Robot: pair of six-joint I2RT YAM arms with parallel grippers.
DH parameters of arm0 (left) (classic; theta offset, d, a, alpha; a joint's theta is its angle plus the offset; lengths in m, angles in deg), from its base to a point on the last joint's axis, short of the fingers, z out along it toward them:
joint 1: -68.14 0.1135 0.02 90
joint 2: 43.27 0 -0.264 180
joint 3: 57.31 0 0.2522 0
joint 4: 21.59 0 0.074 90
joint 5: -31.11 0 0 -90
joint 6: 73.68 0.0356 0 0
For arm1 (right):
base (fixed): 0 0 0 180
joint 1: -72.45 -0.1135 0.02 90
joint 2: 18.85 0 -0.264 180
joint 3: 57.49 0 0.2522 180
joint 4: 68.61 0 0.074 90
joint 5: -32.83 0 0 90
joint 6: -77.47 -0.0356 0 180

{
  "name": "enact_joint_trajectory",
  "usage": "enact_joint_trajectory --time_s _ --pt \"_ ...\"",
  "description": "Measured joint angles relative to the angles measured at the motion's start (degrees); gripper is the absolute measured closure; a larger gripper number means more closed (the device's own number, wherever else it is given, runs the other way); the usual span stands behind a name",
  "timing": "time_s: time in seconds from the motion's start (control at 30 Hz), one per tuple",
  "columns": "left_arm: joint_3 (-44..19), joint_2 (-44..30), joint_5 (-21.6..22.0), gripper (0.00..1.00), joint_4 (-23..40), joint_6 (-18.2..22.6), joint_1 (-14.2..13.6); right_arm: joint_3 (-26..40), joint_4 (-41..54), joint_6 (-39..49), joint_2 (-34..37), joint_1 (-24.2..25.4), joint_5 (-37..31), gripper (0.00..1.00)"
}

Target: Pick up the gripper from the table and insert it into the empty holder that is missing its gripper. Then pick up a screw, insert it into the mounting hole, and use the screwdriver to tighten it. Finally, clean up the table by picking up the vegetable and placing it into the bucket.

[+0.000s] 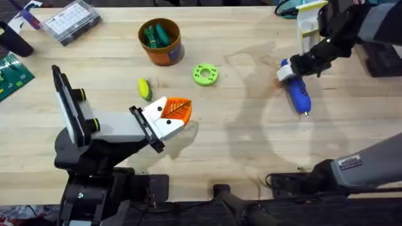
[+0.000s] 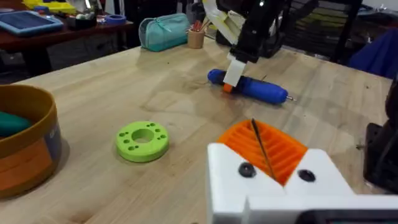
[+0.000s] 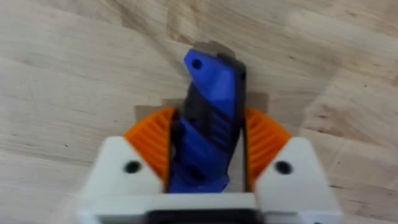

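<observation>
Screwdriver (image 1: 296, 90): It was bright blue and fat like a big pen, with a thin metal tip. It lay flat on the table (image 1: 251, 144), far over on the right side.
Right claw (image 1: 286, 70): It was white with orange ribbed pads. It was clenched around the back end of the screwdriver, one pad on each side.
Left claw (image 1: 178, 115): It was white with orange ribbed pads too. Its two pads were pressed together with nothing between them. It hung near the middle of the table.
Vegetable (image 1: 145, 88): It was small and yellow with a green end. It lay on the table just beside the left claw.
Bucket (image 1: 161, 42): It was round and orange-brown. Green things sat inside it.
Ring (image 1: 205, 74): It was flat, lime green and round with little holes.
Table: It was light wood with plank lines.
</observation>
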Motion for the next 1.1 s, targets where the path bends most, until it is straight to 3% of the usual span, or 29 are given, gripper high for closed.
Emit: enact_joint_trajectory --time_s 0.1,0.17,0.63,1.1 --pt "0.00 -0.02 0.00 0.983 0.00 0.00 0.00 0.04 -0.62 0.18 0.38 0.09 -0.53 0.861" --pt "0.00 -0.02 0.00 0.983 0.00 0.00 0.00 0.18 -0.77 0.21 0.60 0.15 -0.65 0.974" --pt "0.00 -0.01 0.00 0.982 0.00 0.00 0.00 0.41 -0.53 0.13 0.63 0.15 -0.72 0.975" --pt "0.00 0.00 0.00 0.984 0.00 0.02 0.00 6.47 5.29 -1.42 0.92 0.11 0.67 0.975"
